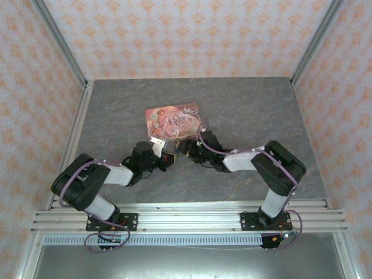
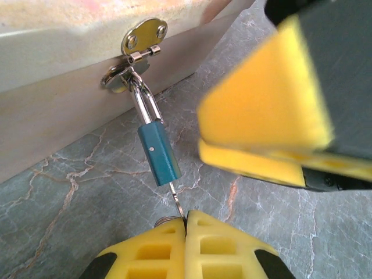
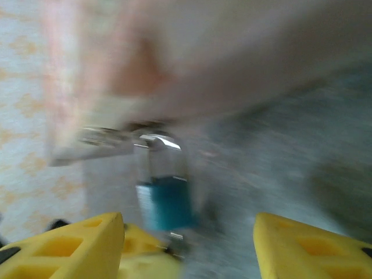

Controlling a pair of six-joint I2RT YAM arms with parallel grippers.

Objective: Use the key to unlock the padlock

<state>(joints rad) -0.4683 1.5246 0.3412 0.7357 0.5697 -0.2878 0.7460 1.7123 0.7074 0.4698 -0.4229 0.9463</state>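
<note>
The teal-blue padlock (image 2: 158, 154) hangs by its thin silvery shackle (image 2: 143, 103) from the hasp of the pink tin (image 1: 173, 119). It slants down toward the table. The small silvery key (image 2: 177, 200) sticks into the padlock's bottom end, and my left gripper (image 2: 186, 218) is shut on the key's head. My right gripper (image 3: 189, 244) stands open just in front of the padlock (image 3: 165, 203), which shows blurred between its yellow fingers (image 3: 87, 244) and left of centre. One right finger (image 2: 261, 104) hovers close to the padlock's right, apart from it.
The tin (image 2: 58, 75) lies flat at the middle of the grey marbled table (image 1: 261, 110), its front wall right behind the padlock. Patterned walls and metal frame posts (image 1: 61, 43) enclose the table. Both arms meet in front of the tin.
</note>
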